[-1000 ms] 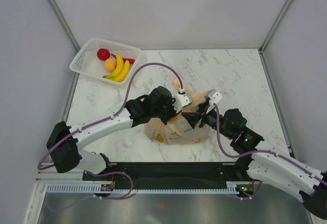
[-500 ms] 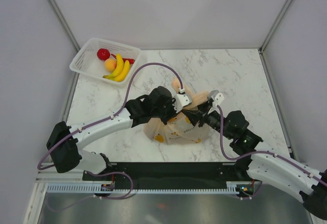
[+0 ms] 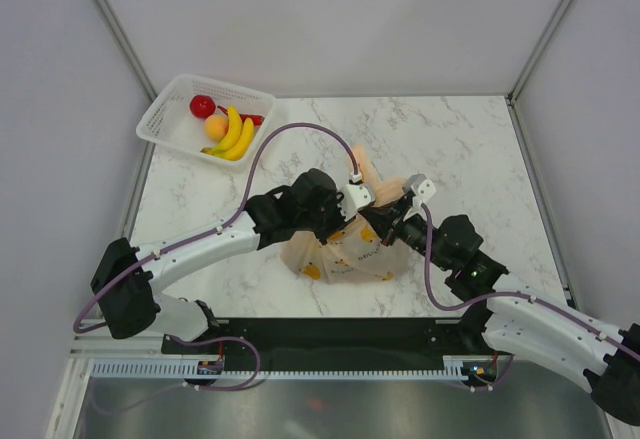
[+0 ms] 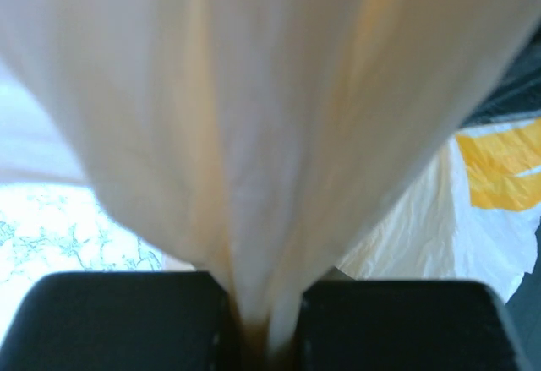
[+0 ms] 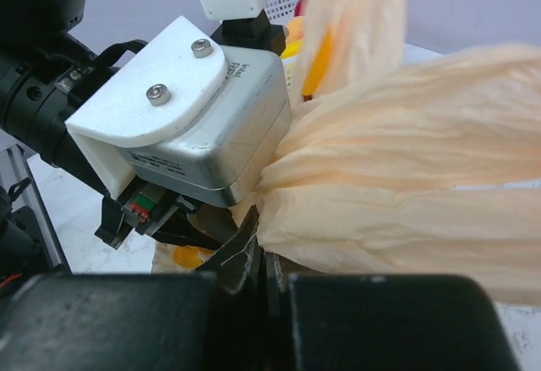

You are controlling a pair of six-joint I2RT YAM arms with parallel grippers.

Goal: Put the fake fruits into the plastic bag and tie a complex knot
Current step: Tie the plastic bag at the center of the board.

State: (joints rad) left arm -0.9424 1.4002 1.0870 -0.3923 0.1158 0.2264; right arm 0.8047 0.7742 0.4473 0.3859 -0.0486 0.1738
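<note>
The plastic bag point(image 3: 340, 251) lies in the middle of the marble table, peach-beige with yellow prints. My left gripper point(image 3: 352, 199) is shut on one of its handle strips point(image 3: 364, 171), which fills the left wrist view as a pale band point(image 4: 254, 134) running into the jaws point(image 4: 258, 324). My right gripper point(image 3: 386, 223) meets it from the right, jaws closed point(image 5: 266, 257) on bunched bag plastic point(image 5: 406, 168). Both grippers cover the bag's top, so the knot is hidden. Fake fruits lie in the basket: a red apple point(image 3: 202, 106), a peach point(image 3: 216, 125), bananas point(image 3: 233, 134) and a red chili point(image 3: 256, 119).
The white lattice basket point(image 3: 165, 119) stands at the back left corner. Grey walls close in the table on three sides. The left wrist's camera housing point(image 5: 194, 117) sits right in front of my right gripper. A purple cable point(image 3: 300, 129) arcs over the table.
My right gripper has barely moved and has closed from open onto the bag plastic. The left arm has kept its grip and place.
</note>
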